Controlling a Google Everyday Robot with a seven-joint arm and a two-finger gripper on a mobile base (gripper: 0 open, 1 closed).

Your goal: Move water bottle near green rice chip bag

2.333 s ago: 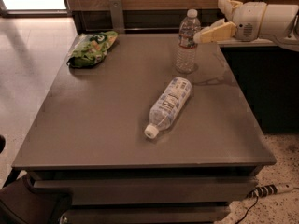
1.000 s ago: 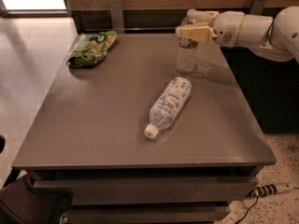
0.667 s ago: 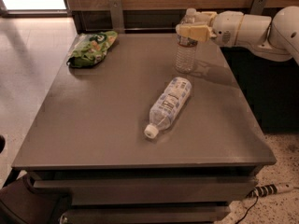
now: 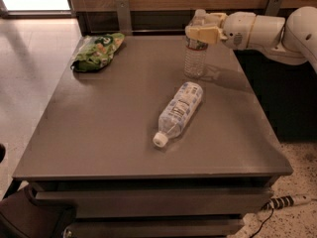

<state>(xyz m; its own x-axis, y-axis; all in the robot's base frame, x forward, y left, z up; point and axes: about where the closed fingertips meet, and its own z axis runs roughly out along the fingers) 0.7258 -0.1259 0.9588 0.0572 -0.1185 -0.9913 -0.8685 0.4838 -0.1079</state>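
Observation:
The water bottle (image 4: 194, 59) stands upright at the back right of the grey table (image 4: 94, 133); it is slim, clear and ribbed, with a white cap. My gripper (image 4: 202, 30) reaches in from the right and is shut on the bottle's neck, just under the cap, with the bottle's base still on the table. The green rice chip bag (image 4: 99, 51) lies flat at the back left corner, well to the left of the bottle.
A fatter bottle with a white-and-blue label (image 4: 179, 110) lies on its side mid-table, cap toward the front. A wooden wall with metal brackets (image 4: 122, 9) runs behind the table. A power strip (image 4: 290, 201) lies on the floor at the right.
My gripper came in from the right to the top of the water bottle and has stayed there. The bottle, bag and lying bottle have not moved.

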